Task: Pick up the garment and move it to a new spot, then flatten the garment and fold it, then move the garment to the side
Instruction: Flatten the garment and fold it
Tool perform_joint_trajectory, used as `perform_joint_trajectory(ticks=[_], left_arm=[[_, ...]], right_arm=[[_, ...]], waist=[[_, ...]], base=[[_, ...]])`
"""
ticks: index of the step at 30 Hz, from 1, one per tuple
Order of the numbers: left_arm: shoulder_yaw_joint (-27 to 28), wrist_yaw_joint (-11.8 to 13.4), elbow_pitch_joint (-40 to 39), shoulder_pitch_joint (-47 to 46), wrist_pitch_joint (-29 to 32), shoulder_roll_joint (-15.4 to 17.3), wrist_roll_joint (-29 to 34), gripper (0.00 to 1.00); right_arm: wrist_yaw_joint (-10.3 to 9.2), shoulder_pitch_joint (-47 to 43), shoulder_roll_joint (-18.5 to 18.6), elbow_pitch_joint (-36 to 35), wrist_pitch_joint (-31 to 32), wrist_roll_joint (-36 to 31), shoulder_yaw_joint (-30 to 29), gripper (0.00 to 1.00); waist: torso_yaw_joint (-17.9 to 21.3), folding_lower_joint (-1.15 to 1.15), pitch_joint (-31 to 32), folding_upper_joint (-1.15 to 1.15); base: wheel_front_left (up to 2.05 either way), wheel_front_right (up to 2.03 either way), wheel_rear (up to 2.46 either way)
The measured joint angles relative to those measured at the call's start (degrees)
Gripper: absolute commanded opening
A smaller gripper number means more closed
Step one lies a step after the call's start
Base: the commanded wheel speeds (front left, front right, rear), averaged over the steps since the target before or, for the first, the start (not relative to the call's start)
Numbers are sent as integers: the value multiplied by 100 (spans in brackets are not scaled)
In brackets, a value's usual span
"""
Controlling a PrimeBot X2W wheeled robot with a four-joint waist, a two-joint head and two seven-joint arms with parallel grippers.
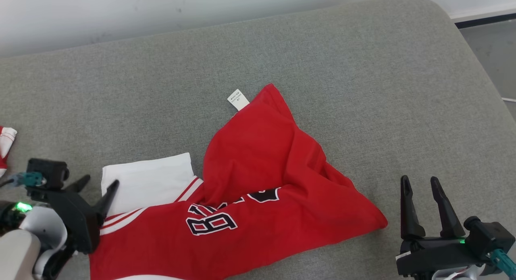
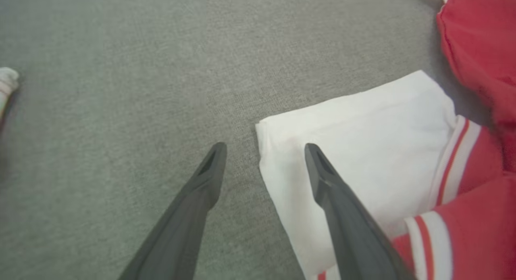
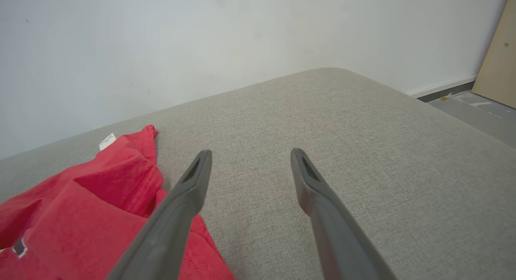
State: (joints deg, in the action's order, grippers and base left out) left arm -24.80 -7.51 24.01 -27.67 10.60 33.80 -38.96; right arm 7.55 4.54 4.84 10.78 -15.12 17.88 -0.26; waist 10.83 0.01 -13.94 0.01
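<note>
Lying crumpled on the cushion (image 1: 363, 70), garment (image 1: 258, 183) not flattened or folded yet; left hand (image 1: 101, 180) open by its white sleeve (image 1: 149, 179), right hand (image 1: 419, 178) open, empty, nearby.

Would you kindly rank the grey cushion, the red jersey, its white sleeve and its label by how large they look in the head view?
1. grey cushion, largest by far.
2. red jersey.
3. white sleeve.
4. label, smallest.
The label lies farther from the camera, yet the gap is too plain to doubt.
</note>
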Motion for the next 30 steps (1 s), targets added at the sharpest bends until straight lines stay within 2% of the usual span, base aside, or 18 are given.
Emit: perform_joint_trajectory(ticks=[8,9,10,14,20,27,30], left_arm=[[-572,0,567,-300,208,11,-410,100],[-625,2,602,-345,260,8,-485,9],[-681,9,605,-381,316,2,-642,0],[-839,1,543,-537,286,-14,-988,0],[-1204,-1,445,-1152,-51,155,-868,0],[-1089,2,793,-2611,-1107,215,-321,0],[-1042,145,1085,-3083,-1611,190,9,0]], right_arm=[[0,107,22,18,0,9,91,100],[0,115,19,12,0,9,103,100],[0,119,18,8,0,9,111,100],[0,119,18,-16,0,10,96,100],[0,116,16,-48,0,7,64,100],[0,210,67,-127,0,-15,14,100],[0,255,63,-159,0,-42,-32,100]], waist=[[69,-1,-34,0],[78,-1,-40,-1],[87,-2,-44,-1],[90,-1,-66,-1],[43,-1,-100,0],[12,-1,-284,0],[14,0,-382,0]], base=[[0,0,0],[0,0,0],[0,0,0],[0,0,0],[0,0,0],[0,0,0],[0,0,0]])
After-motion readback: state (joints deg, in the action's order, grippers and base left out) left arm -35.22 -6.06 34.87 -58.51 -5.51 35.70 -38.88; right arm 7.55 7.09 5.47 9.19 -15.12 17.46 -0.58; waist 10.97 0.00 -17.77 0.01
